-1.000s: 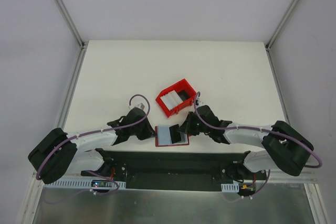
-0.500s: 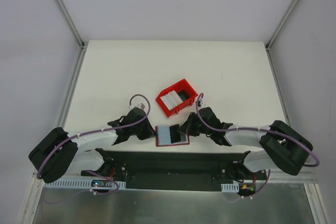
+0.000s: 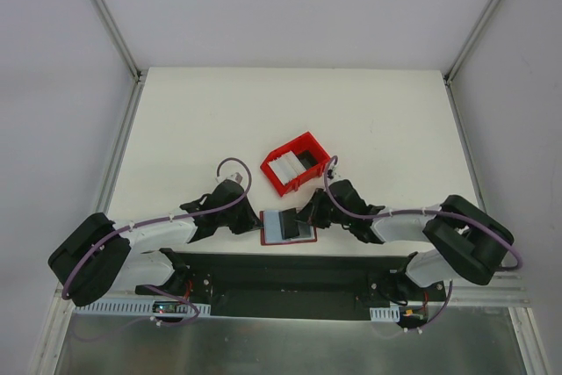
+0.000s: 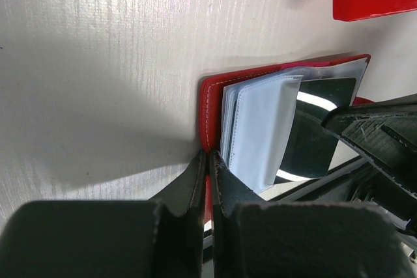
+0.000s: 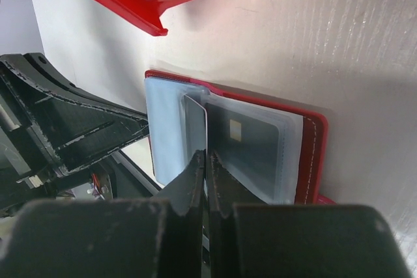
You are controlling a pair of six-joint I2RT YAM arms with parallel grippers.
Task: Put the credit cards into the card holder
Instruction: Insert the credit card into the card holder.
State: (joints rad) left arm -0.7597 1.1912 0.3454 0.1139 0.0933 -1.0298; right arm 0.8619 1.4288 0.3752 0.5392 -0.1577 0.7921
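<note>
from above, the card holder [image 3: 283, 227] lies open on the white table [image 3: 263, 111], close to the near edge and between the two arms. it is in the same spot as a second ago. the left gripper [image 3: 261, 229] is at its left edge, just where it was before. the right gripper [image 3: 305, 217] is at its right side, and the big black joint [image 3: 461, 248] of the right arm has slid a bit to the left since then. just behind the holder sits the red bin [image 3: 274, 183], with a white card [image 3: 283, 167] and a dark card [image 3: 306, 160] inside, same as before.

in the left wrist view, the left gripper [image 4: 208, 161] is squeezed tight on the red edge of the card holder. the pale pockets [image 4: 260, 128] fan out to the right.

in the right wrist view, the right gripper [image 5: 205, 161] is pinched tight on a thin dark flap [image 5: 194, 118] with a pale edge that stands up in the middle of the open holder. i cannot tell if the flap is a card or a pocket. right beside it, a chip card [image 5: 244, 138] lies in a clear pocket.
</note>
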